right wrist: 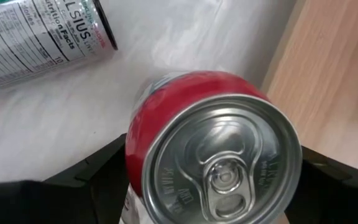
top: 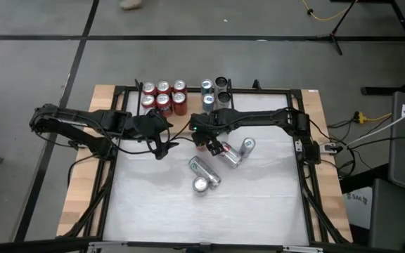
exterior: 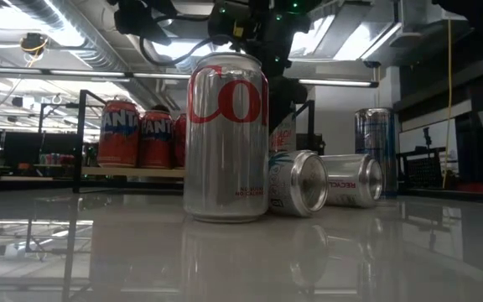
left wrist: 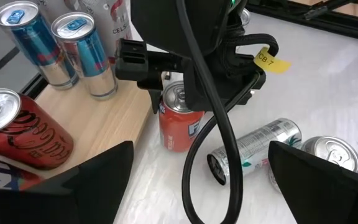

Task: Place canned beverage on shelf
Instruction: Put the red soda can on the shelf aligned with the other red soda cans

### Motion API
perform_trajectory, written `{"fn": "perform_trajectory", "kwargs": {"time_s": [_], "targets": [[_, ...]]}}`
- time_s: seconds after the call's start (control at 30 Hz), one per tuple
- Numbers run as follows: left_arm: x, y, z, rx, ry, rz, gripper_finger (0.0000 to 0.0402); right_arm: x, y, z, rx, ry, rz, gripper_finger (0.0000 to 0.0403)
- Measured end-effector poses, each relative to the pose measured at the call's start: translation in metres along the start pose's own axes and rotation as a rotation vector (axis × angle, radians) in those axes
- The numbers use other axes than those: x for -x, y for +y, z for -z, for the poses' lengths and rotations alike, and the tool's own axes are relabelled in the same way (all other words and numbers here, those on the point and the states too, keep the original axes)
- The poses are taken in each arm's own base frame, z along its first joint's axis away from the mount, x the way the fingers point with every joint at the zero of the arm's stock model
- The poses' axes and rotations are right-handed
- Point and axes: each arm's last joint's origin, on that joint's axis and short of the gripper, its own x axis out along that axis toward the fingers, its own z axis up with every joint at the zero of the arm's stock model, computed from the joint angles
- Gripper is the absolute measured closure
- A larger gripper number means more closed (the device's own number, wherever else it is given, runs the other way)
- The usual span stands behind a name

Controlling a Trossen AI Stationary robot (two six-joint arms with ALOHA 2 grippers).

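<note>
High view: the shelf ran across the upper centre of the frame, carrying red cans and blue-silver cans. The right gripper sat at centre frame over a red can; the left gripper hovered just left of it, jaws wide and empty.

Low view: a silver can stood upright at centre, two cans lying behind it.

Left wrist view: the red can stood upright on the white surface, beside the shelf edge.

Right wrist view: the jaws stood wide on either side of the red can; contact could not be confirmed.
</note>
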Motion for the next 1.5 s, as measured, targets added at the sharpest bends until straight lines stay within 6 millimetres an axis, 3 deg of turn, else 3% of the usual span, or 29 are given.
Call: {"fn": "perform_trajectory", "kwargs": {"time_s": [0.9, 1.23, 1.5], "targets": [[0.0, 0.0, 0.0, 0.0, -0.001, 0.0, 0.0037, -0.011, -0.001, -0.002, 0.001, 0.003, -0.003, 0.0084], [0.0, 0.0, 0.0, 0.0, -0.001, 0.0, 0.0037, -0.016, 0.001, 0.0, 0.002, 0.022, -0.015, 0.002], [0.0, 0.0, 0.0, 0.0, -0.001, 0.0, 0.0037, -0.015, 0.0, 0.0, 0.002, 0.03, 0.003, 0.0009]]}}
